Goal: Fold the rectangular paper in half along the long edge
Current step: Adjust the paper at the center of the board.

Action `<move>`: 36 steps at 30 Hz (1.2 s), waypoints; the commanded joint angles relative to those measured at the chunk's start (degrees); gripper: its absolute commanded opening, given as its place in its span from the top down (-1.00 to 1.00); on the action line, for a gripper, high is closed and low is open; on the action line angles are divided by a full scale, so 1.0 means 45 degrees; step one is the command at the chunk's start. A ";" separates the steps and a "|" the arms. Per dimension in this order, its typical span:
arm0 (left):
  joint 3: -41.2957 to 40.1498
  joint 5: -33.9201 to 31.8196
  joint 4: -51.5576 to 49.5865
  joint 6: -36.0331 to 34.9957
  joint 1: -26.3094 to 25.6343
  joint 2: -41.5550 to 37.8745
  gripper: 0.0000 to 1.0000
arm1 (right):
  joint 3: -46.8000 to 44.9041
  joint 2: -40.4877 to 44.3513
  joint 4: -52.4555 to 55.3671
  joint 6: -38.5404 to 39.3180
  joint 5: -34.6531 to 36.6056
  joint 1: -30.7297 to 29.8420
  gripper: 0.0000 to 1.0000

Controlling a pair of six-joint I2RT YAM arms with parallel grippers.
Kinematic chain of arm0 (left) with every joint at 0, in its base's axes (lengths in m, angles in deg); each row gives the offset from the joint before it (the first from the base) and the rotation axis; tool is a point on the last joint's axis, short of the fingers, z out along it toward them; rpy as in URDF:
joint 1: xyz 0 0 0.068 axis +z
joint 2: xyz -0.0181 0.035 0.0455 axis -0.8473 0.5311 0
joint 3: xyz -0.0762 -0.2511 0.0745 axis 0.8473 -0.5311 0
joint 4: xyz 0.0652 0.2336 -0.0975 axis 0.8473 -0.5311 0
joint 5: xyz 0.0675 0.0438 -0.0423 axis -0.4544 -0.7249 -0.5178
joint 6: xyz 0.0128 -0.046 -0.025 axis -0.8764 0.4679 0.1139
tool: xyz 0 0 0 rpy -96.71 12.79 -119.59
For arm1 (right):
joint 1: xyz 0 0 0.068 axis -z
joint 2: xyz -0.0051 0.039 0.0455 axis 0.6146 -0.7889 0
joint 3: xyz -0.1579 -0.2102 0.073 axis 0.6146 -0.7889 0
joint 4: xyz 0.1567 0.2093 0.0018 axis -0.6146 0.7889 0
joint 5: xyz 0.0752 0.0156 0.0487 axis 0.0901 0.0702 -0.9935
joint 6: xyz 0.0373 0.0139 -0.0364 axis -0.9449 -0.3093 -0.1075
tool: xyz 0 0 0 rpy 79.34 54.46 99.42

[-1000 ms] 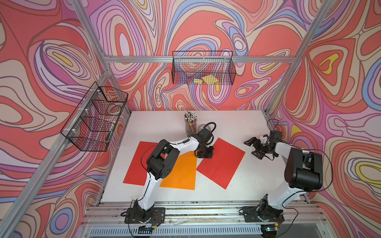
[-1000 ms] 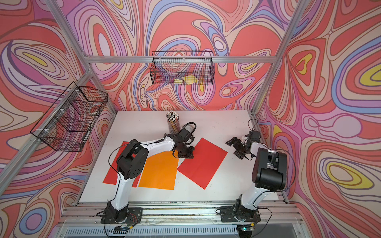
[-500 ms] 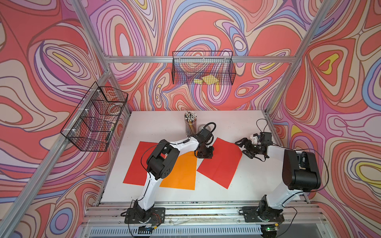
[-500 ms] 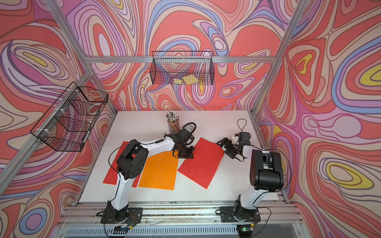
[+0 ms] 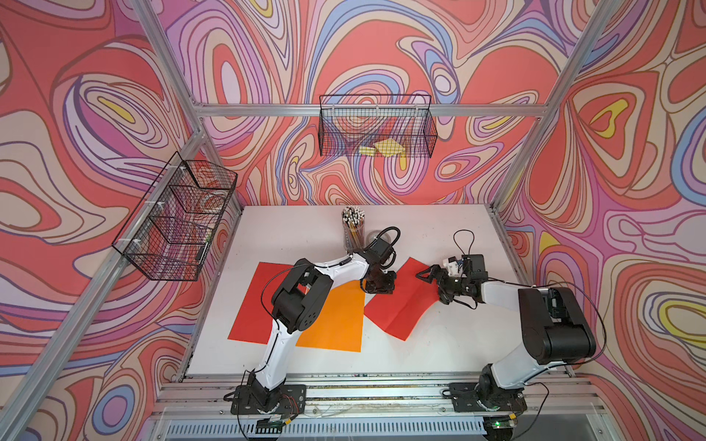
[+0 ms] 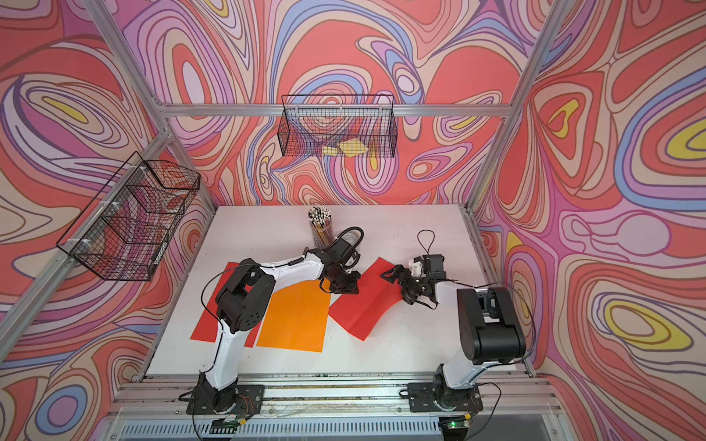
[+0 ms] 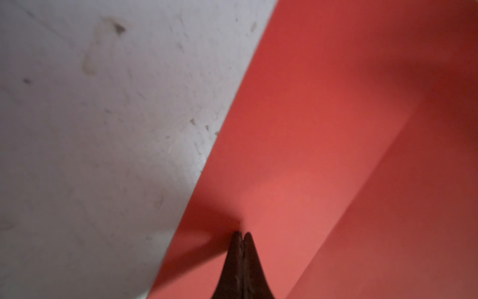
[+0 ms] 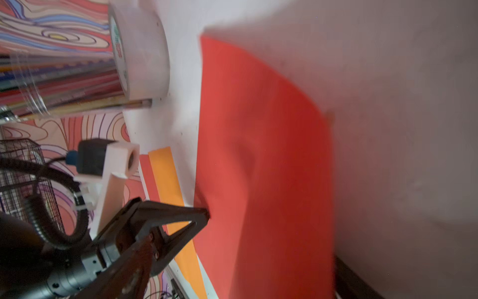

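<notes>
The rectangular paper, a red sheet, lies angled on the white table in both top views. My left gripper is shut, and its tips press down on the sheet near its left edge. My right gripper is open at the sheet's right edge, which curls up off the table. In the right wrist view the raised red sheet stands between my open jaws. A faint crease runs across it.
An orange sheet overlaps another red sheet to the left. A cup of pencils and a tape roll stand behind the left gripper. Wire baskets hang on the back wall and left wall.
My right arm has swung left from the table's right side to the red sheet, and the sheet's right edge has lifted. The left gripper has stayed pressed on the sheet.
</notes>
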 commanded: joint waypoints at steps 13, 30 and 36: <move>-0.0397 -0.0345 -0.1243 0.0073 -0.0007 0.0935 1.00 | -0.1615 0.1421 0.0613 -0.1849 0.0877 -0.0979 -0.83; -0.0562 -0.0558 -0.1433 0.0008 0.0006 0.0443 1.00 | -0.0140 0.1452 0.3529 -0.0460 0.2271 -0.0977 -0.45; -0.0447 -0.0436 -0.1521 -0.0006 0.0003 0.0238 1.00 | 0.0191 0.1969 0.4477 -0.0112 0.2927 -0.0969 -0.46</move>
